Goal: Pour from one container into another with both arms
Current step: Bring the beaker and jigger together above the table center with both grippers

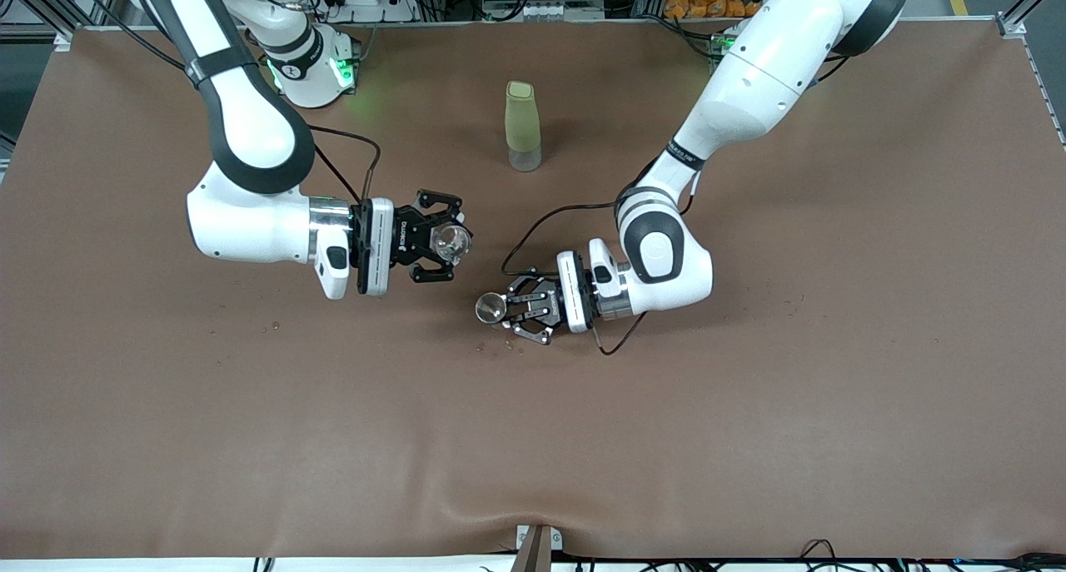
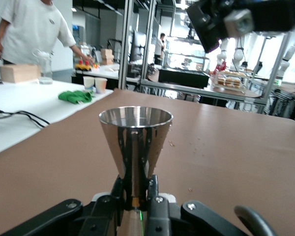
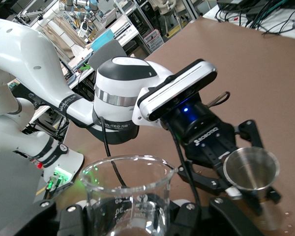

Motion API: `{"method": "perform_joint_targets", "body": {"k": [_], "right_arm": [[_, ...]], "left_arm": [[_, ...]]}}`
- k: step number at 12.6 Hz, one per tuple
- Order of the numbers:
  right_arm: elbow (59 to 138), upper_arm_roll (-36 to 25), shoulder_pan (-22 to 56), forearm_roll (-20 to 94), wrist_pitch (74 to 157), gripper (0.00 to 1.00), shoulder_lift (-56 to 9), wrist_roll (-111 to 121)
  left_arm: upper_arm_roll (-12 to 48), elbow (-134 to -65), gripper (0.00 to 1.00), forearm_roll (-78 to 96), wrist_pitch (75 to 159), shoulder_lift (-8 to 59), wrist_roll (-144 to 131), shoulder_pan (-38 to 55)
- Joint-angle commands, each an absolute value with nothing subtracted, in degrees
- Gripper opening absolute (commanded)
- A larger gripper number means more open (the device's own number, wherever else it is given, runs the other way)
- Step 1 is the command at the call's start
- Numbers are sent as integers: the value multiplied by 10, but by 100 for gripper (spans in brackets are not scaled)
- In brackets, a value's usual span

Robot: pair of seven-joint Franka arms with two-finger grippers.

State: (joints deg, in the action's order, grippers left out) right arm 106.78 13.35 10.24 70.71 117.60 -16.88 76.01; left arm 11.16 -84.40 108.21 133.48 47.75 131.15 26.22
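Observation:
The tiny clear glass cup [image 1: 452, 241] is held upright in my right gripper [image 1: 445, 243], which is shut on it up in the air over the middle of the table. In the right wrist view the cup [image 3: 125, 194] shows printed measure marks, and its inside looks clear. The small steel jigger [image 1: 490, 308] stands upright in my left gripper [image 1: 500, 310], which is shut on its narrow waist, well above the table. The jigger [image 2: 135, 140] has its open mouth up. It [image 3: 250, 169] sits beside and lower than the cup. The right gripper [image 2: 236, 19] hangs above the jigger's level.
A tall pale-green bottle [image 1: 523, 126] with a clear base stands on the brown table cloth [image 1: 749, 405], nearer the robots' bases. Small specks [image 1: 483, 347] lie on the cloth by the jigger. A black cable [image 1: 533, 222] loops from the left arm.

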Motion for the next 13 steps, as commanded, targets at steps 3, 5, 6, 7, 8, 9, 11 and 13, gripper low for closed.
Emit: {"method": "perform_joint_targets", "body": {"k": [3,5,6,7,8,9,11,13], "right_arm": [[1085,156,107,709,1218,0,-149,701],[1083,156,108,710,1220,0,-151,688],[1079,156,108,710,1220,0,-152,665],[1077,156,108,709,1221,0,-153,644],[1075,156,110,708,1224,0,-154,626],[1073,156,120,706,1235,0,-156,619],[1070,156,125,708,1255,0,-167,618],[1064,156,126,707,1256,0,-177,598]], "left_arm": [[113,-846,0,1184,1366,490,1418,279],[113,-846,0,1208,1368,492,1433,286],[113,-846,0,1212,1368,492,1434,287],[113,-846,0,1214,1372,492,1434,287],[113,-846,0,1215,1372,491,1434,287],[113,-846,0,1217,1372,490,1435,287],[113,-846,0,1221,1372,490,1436,287],[118,-853,0,1221,1372,486,1435,287]]}}
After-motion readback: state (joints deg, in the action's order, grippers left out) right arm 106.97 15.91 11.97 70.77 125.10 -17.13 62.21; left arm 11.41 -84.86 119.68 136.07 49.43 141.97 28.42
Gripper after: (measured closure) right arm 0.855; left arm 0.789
